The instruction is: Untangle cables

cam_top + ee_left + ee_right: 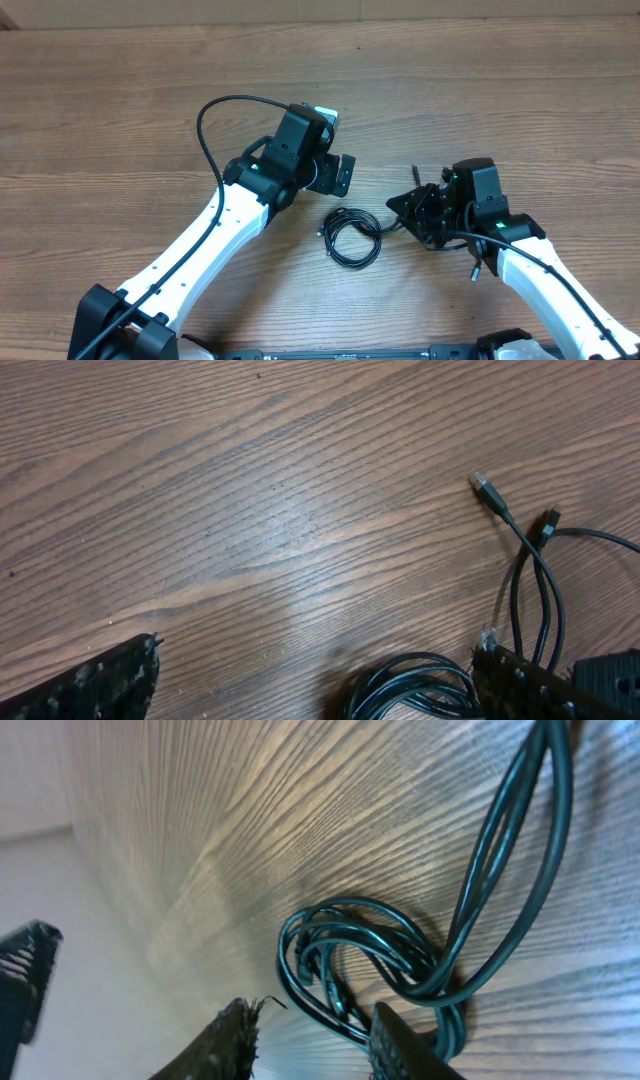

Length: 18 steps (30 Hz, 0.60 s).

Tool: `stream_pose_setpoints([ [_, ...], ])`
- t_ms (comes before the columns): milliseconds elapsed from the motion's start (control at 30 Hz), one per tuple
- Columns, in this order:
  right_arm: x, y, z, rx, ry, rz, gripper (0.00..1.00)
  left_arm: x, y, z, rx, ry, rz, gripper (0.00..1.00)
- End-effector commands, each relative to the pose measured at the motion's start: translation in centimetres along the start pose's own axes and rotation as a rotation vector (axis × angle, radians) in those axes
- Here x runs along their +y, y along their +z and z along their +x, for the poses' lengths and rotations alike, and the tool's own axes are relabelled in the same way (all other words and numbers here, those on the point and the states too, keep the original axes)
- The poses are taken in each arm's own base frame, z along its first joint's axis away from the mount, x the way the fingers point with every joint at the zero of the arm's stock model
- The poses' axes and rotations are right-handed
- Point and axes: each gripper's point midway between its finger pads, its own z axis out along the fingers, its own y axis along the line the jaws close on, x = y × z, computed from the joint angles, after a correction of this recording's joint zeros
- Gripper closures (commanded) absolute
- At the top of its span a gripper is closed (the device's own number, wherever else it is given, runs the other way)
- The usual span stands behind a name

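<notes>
The cables (352,236) lie as a small black coil on the wooden table between my two arms. Strands run right from the coil under my right gripper (402,212); loose ends show near it. In the left wrist view the coil (415,685) lies low between the fingers, nearer the right one, and a silvery plug tip (484,487) and a black plug (549,519) lie further off. My left gripper (315,682) is wide open above the coil's upper edge (337,176). In the right wrist view my right gripper (310,1045) is open at the coil (360,960), a strand beside one finger.
The wooden table (120,120) stretches wide to the left and the back. A thick black arm cable (205,120) arcs over my left arm. The table's pale far edge (560,8) runs along the top.
</notes>
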Motion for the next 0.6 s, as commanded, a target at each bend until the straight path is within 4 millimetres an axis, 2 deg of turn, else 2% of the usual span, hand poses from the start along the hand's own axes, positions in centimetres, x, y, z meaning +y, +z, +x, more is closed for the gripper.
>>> stream_pose_setpoints([
  [0, 1.2, -0.2, 0.3, 0.021, -0.174, -0.033, 0.62, 0.0, -1.4, -1.6, -0.055, 0.009, -0.004, 0.00],
  [100, 1.4, -0.3, 1.9, 0.102, -0.257, -0.065, 0.51, -0.1, -1.5, -2.1, -0.074, 0.009, 0.000, 0.00],
  [167, 0.1, -0.3, 2.0, 0.103, -0.221, -0.009, 0.34, -0.5, -1.6, -3.1, -0.113, 0.011, 0.020, 0.00],
  [200, -0.6, -0.3, 1.8, 0.090, -0.191, 0.028, 0.30, -0.6, -1.6, -3.1, -0.116, 0.012, 0.025, 0.01],
  [267, -2.4, -0.3, 0.8, 0.022, -0.103, 0.125, 0.27, -0.6, -1.6, -3.1, -0.116, 0.012, 0.025, 0.00],
  [367, -3.5, 0.1, -0.6, -0.076, -0.057, 0.198, 0.23, -0.6, -1.6, -3.1, -0.115, 0.012, 0.024, 0.00],
  [467, -2.2, 0.8, -1.0, -0.098, -0.090, 0.158, 0.19, -0.6, -1.6, -3.1, -0.115, 0.012, 0.025, 0.00],
  [567, -1.9, 1.2, -2.1, -0.161, -0.092, 0.160, 0.16, -0.4, -1.5, -2.5, -0.090, 0.011, 0.015, 0.00],
])
